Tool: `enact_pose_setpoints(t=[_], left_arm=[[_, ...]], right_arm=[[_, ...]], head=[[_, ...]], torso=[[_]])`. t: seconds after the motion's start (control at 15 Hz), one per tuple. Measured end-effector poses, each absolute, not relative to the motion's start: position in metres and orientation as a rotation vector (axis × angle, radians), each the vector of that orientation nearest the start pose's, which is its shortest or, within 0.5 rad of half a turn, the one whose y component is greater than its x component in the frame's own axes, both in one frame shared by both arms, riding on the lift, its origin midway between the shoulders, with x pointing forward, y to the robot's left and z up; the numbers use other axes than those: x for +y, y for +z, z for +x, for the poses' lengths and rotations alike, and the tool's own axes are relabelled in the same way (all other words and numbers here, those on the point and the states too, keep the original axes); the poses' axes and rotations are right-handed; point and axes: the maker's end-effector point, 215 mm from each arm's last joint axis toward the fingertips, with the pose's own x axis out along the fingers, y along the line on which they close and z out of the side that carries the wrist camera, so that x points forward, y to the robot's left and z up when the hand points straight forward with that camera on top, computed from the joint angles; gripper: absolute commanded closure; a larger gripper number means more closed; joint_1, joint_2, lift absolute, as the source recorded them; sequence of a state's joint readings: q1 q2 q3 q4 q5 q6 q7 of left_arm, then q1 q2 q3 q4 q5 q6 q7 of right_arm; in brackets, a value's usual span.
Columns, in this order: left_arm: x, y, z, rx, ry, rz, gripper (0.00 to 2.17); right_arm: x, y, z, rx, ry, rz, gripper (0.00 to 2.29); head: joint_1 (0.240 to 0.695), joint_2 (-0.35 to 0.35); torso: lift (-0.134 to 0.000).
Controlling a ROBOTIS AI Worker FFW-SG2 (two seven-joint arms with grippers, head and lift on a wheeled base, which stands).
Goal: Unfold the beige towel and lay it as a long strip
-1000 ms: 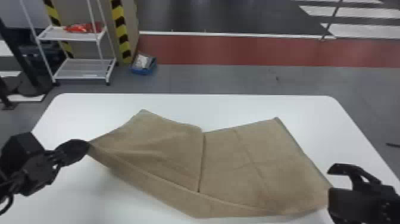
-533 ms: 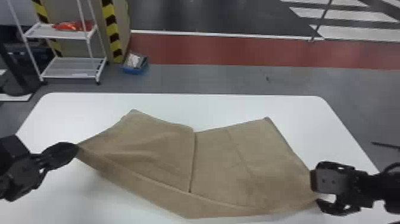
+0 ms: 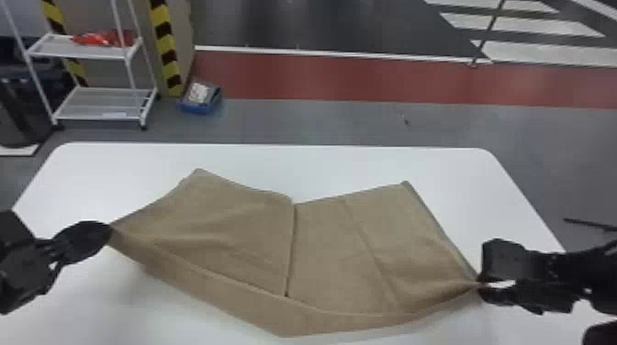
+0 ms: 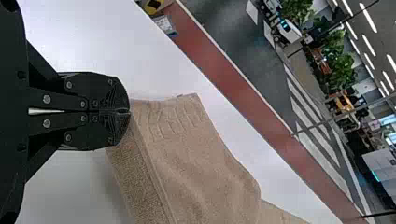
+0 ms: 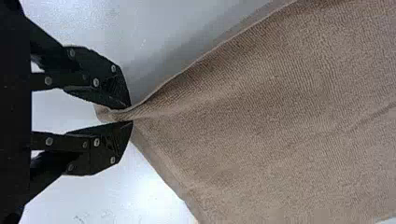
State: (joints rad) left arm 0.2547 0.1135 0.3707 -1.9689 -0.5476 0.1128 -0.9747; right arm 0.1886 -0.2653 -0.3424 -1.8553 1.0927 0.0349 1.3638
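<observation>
Beige towel [image 3: 238, 215] is lying partly folded across the white tabletop [image 3: 344, 165], its near edge running from side to side. The left end effector [image 3: 109, 231] is pinching its left corner; the right end effector [image 3: 481, 282] is clamping its right corner. Beyond, a white rack [image 3: 92, 103] is standing near a blue box [image 3: 195, 108].

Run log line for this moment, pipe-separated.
left gripper: shut on towel corner | right gripper: pinching another corner | towel: stretched between grippers over white table, far edge kinked, not yet a straight strip
</observation>
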Motion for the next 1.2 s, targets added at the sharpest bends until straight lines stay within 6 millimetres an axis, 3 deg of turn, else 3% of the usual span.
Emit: enact_pose_setpoints(t=[0.2,0.33,0.6,0.8,1.0,1.2], left_arm=[[0.32,-0.378,0.458,0.376,-0.528,0.651,1.71],[0.323,-0.365,0.453,0.357,-0.527,0.641,1.71],[0.338,-0.319,0.447,0.264,-0.483,0.582,1.71],[0.346,-0.28,0.459,0.182,-0.425,0.463,1.71],[0.348,-0.251,0.501,0.132,-0.351,0.368,1.71],[0.333,-0.242,0.581,0.132,-0.306,0.312,1.71]], right_arm=[[-0.409,-0.433,0.404,0.861,0.733,-1.032,2.26],[-0.417,-0.395,0.408,0.763,0.676,-0.98,2.26],[-0.431,-0.301,0.415,0.535,0.531,-0.756,2.26],[-0.44,-0.251,0.436,0.433,0.426,-0.621,2.26],[-0.45,-0.24,0.474,0.428,0.294,-0.537,2.26],[-0.453,-0.249,0.53,0.462,0.184,-0.48,2.26]], head=[[0.695,-0.116],[0.695,-0.12],[0.695,-0.122],[0.695,-0.117],[0.676,-0.116],[0.603,-0.119]], torso=[[-0.111],[-0.111],[-0.111],[-0.111],[-0.111],[-0.111]])
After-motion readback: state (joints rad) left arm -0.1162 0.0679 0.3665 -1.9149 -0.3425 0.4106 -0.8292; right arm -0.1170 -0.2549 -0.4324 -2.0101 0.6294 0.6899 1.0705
